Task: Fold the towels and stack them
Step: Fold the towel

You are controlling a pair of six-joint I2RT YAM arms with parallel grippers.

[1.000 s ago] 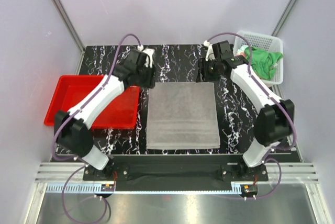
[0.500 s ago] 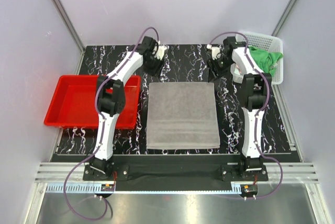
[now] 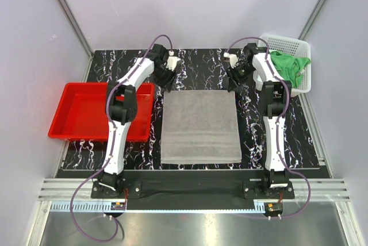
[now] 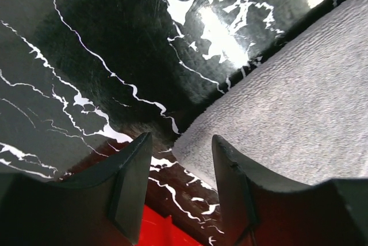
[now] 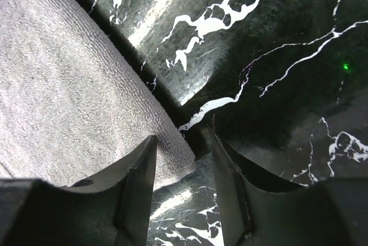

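Observation:
The large grey towel [image 3: 200, 126] lies flat on the black marbled table. My left gripper [image 3: 165, 85] is open, low over its far left corner; that grey corner [image 4: 195, 145] sits between the jaws in the left wrist view. My right gripper [image 3: 230, 84] is open over the far right corner, which [image 5: 178, 157] lies between its jaws in the right wrist view. A bright green towel [image 3: 289, 66] is bunched in the basket, with a bit of salmon-pink beside it. The mint-green towel is out of view.
A red plastic tray [image 3: 80, 112] stands at the left of the table, its edge [image 4: 152, 231] showing below the left jaws. A white perforated basket [image 3: 299, 47] stands at the far right corner. Grey walls close in the back and sides.
Both arms have stretched out toward the far edge, then both grippers came down and back a little onto the grey towel's far corners. The towel has not moved.

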